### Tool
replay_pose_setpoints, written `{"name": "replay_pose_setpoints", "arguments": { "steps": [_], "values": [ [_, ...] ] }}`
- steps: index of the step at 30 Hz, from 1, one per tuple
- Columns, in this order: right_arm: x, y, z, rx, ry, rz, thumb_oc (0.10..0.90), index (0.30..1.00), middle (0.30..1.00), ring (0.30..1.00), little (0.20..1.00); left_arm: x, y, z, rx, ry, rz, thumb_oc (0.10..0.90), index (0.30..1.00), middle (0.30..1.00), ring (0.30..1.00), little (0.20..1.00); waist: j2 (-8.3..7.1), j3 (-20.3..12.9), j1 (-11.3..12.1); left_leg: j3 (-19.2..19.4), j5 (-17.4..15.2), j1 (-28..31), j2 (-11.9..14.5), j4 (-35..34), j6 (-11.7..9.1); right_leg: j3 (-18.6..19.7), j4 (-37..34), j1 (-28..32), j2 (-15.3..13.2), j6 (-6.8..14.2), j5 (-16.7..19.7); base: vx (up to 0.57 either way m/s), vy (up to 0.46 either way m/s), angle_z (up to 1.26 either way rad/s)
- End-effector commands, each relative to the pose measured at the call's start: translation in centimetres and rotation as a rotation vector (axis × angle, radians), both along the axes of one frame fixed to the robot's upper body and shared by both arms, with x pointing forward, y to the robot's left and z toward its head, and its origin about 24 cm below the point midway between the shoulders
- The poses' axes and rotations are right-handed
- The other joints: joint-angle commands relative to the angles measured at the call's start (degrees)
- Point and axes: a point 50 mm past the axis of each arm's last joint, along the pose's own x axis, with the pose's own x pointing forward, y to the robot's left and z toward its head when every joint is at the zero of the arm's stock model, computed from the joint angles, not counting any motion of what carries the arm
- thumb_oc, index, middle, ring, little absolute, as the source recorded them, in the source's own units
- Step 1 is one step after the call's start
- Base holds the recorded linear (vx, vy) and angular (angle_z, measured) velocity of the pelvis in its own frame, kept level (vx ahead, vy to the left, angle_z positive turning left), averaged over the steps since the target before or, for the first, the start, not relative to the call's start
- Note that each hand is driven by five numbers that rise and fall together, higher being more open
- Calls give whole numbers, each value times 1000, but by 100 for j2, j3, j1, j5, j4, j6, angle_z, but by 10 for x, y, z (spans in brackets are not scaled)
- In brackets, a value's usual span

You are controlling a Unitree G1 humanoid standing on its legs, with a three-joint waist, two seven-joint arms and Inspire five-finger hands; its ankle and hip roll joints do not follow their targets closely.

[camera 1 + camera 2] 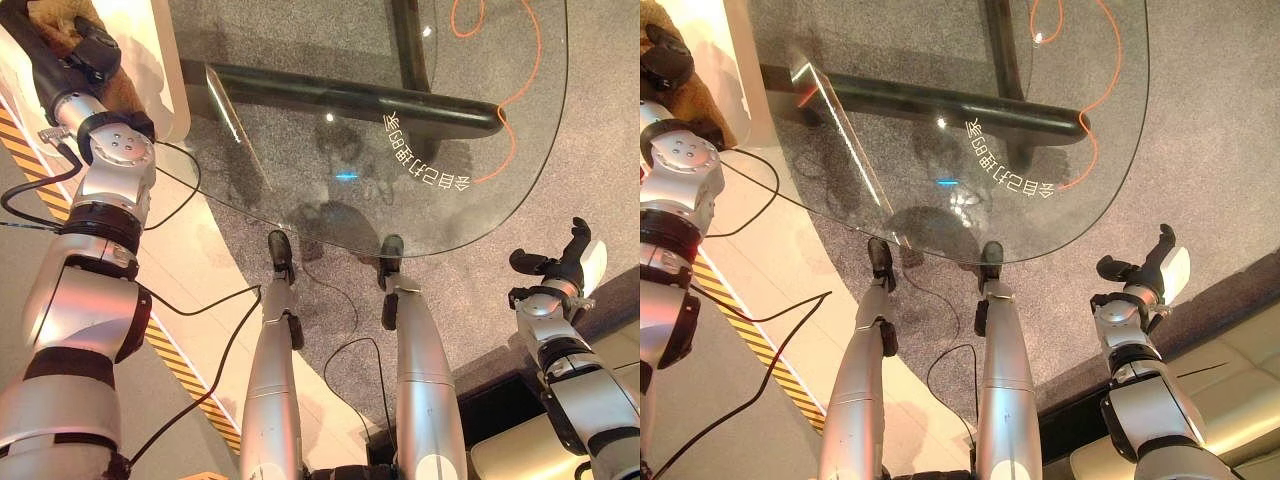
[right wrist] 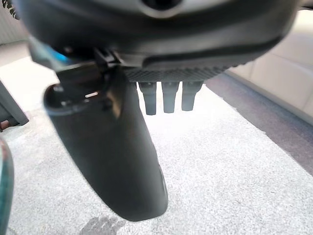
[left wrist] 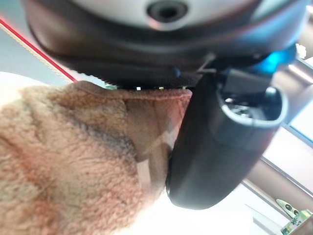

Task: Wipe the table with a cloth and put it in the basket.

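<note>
— Where is the cloth point(image 3: 73, 161) right now?

— In the left hand point(image 1: 75, 55), at the upper left of the left eye view. It is a fuzzy brown cloth, bunched up; a tuft of it shows above the dark hand and more hangs just below it, against a pale curved surface point(image 1: 165, 60) that stands beside the glass table point(image 1: 330, 140). In the left wrist view the cloth fills the lower left of the frame, pressed up under the palm, with the thumb closing against its folded edge.

— So the hand grips it?

— Yes, the thumb and the palm pinch the cloth between them. The other fingers are hidden behind the cloth.

— Is the cloth on the table?

— No. It sits to the left of the glass top's edge, off the glass. The table takes up the upper middle of the frame, a clear rounded top with a dark bar under it, some white lettering and an orange curved line near its right side. Grey carpet point(image 1: 590, 150) shows through and around it.

— And the right hand point(image 1: 1145, 270)?

— At the lower right of the frame, off the table, over the carpet. It holds nothing; in its own wrist view the fingers reach out straight, the thumb standing apart from them.
</note>
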Motion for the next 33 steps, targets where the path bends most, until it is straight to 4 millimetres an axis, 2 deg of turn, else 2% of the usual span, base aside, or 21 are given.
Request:
{"name": "replay_pose_setpoints", "arguments": {
  "steps": [1, 2, 3, 4, 22, 29, 33],
  "values": [
    [-11, -14, -1, -39, -4, -76, 800, 900, 900, 900, 900, -31, 35, 61, 29, -157, 129, 235, 415, 415, 415, 335, -155, -148, 39, 117, -1229, -56, -85, 1132, 170, 245, -1170, 316, 323, 146, 536, 0, 0, 0],
    [-12, -14, -1, -37, -3, -76, 800, 900, 900, 900, 900, -30, 37, 60, 25, -147, 129, 391, 549, 549, 549, 491, -162, -148, 38, 117, -1225, -62, -88, 1135, 167, 247, -1177, 310, 325, 149, 551, 0, 0, 0],
    [-11, -14, -1, -38, -5, -76, 800, 900, 900, 900, 900, -30, 37, 59, 20, -142, 124, 748, 855, 855, 855, 848, -161, -148, 33, 116, -1227, -62, -92, 1130, 170, 254, -1189, 312, 327, 152, 558, 0, 0, 0],
    [-11, -14, -1, -39, -6, -74, 800, 900, 900, 900, 900, -29, 37, 58, 19, -134, 122, 800, 900, 900, 900, 900, -164, -148, 24, 119, -1227, -64, -86, 1127, 171, 259, -1201, 316, 328, 155, 557, 0, 0, 0],
    [-13, -14, -3, -29, -9, -68, 800, 900, 900, 900, 900, -27, 36, 58, 15, -110, 102, 800, 900, 900, 900, 900, -193, -148, 14, 127, -1190, 12, -87, 1078, 171, 255, -1279, 402, 331, 166, 617, 0, 0, 0],
    [-15, -12, -8, -29, -2, -55, 800, 900, 900, 900, 900, -35, 33, 67, 22, -257, 114, 800, 900, 900, 900, 900, -176, -148, 19, 93, -1159, 150, -92, 990, 162, 281, -1351, 507, 351, 166, 652, 0, 0, 0],
    [-16, -5, -16, -9, 12, -33, 800, 900, 900, 900, 900, -38, 23, 74, 83, -325, 91, 800, 900, 900, 900, 900, -228, -148, 46, 113, -1043, 506, -66, 715, 116, 260, -1569, 870, 381, 201, 719, -56, -59, 0]
  ]
}}
